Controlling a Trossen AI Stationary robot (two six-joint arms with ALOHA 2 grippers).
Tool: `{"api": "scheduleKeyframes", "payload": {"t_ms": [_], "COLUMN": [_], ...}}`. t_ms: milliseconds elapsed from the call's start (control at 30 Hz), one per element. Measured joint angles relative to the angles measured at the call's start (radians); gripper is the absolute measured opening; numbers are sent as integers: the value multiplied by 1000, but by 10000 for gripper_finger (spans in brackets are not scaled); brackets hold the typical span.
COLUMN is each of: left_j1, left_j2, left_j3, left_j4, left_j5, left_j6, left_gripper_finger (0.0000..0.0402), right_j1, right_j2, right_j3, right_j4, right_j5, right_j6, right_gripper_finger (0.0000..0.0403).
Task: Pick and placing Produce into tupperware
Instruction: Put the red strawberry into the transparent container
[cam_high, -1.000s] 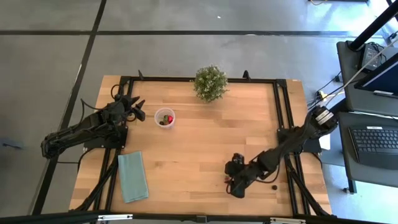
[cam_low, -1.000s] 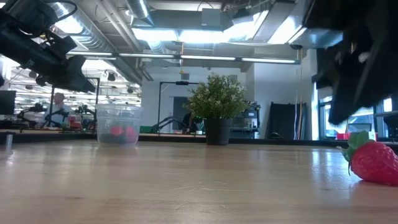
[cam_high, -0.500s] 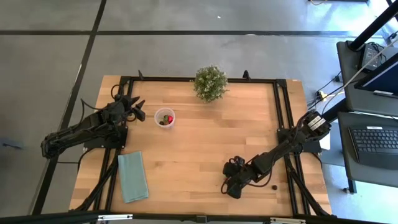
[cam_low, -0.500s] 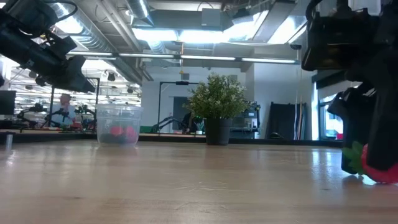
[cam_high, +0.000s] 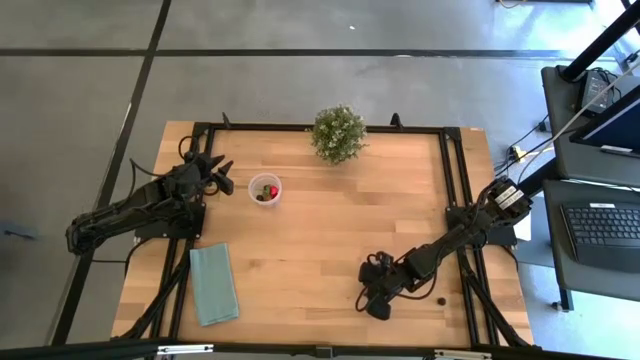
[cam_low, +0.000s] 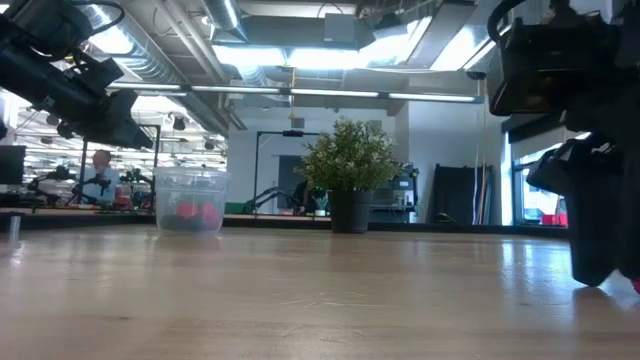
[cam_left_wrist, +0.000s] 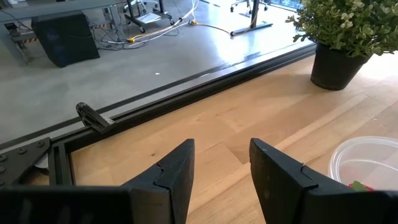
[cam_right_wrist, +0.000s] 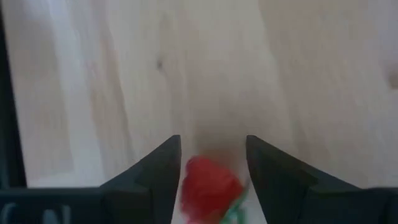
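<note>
A red strawberry (cam_right_wrist: 208, 186) lies on the wooden table near its near edge, between the fingers of my open right gripper (cam_right_wrist: 213, 143), which points down at it (cam_high: 370, 302). In the low view the dark right gripper (cam_low: 600, 230) hides nearly all of the berry. The clear round cup (cam_high: 264, 188) stands on its base left of the table's middle and holds red and dark pieces (cam_low: 190, 212). My left gripper (cam_high: 216, 172) hovers open just left of the cup (cam_left_wrist: 367, 163). A dark berry (cam_high: 441, 298) lies to the right of the right gripper. My right gripper comes down from above with one finger (cam_right_wrist: 160, 177) on each side of the strawberry, which rests on the table. The berry nearly fills the gap between them; I cannot tell whether the fingers touch it.
A bushy green potted plant (cam_high: 338, 133) stands at the far edge, behind the cup. A flat teal cloth (cam_high: 213, 283) lies at the near left corner. Black frame rails (cam_high: 452, 180) run along the table's sides. Bare wood spans the middle.
My right gripper has come down toward the table and shifted slightly toward the near edge, settling over the strawberry. In the low view the berry showed whole a second ago and now sits behind the lowered finger. The left arm and the cup have kept still.
</note>
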Motion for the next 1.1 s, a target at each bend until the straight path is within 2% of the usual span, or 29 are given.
{"api": "scheduleKeyframes", "payload": {"t_ms": [367, 667, 1100], "left_j1": [0, 0, 0], "left_j2": [0, 0, 0], "left_j3": [0, 0, 0], "left_j4": [0, 0, 0], "left_j5": [0, 0, 0], "left_j6": [0, 0, 0], "left_gripper_finger": [145, 145, 145], "right_j1": [-2, -1, 0], "right_j2": [0, 0, 0], "right_j3": [1, 1, 1], "right_j4": [5, 4, 5], "right_j5": [-77, -88, -105], "right_j6": [-47, -124, -73], "right_gripper_finger": [180, 180, 180]}}
